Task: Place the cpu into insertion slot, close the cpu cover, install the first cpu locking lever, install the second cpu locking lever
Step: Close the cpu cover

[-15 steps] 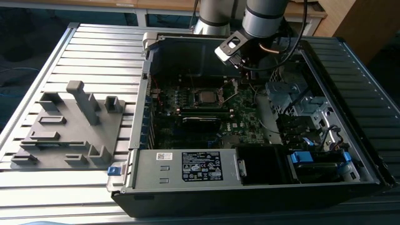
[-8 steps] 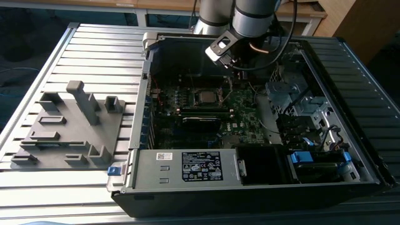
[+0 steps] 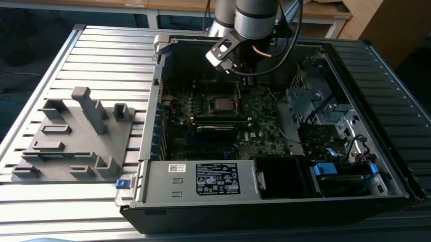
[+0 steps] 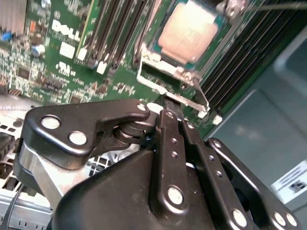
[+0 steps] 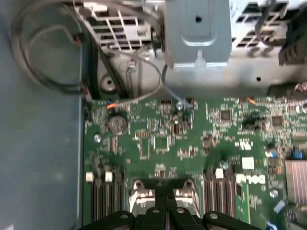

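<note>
White logo lettering [image 4: 67, 31] on green motherboard [image 4: 29, 62], seen in the second wrist view. Black & white label [image 3: 219, 178] on power supply [image 3: 155, 189] in the exterior view, print too small to tell.

The cpu [image 4: 189, 33] runs off the second wrist view's edge, the claw [image 4: 169, 109] covering motherboard [image 4: 62, 62] behind it.

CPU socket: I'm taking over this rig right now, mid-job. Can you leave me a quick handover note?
Hand: fingers together, nothing visibly held, tip at the near edge of the cpu cover.
Cpu: seated in the insertion slot, metal face up.
Cover: stands open beside the cpu; not yet closed over it.
Done: cpu placed.
Left: close the cover, then both locking levers; I cannot tell how they stand.
</note>
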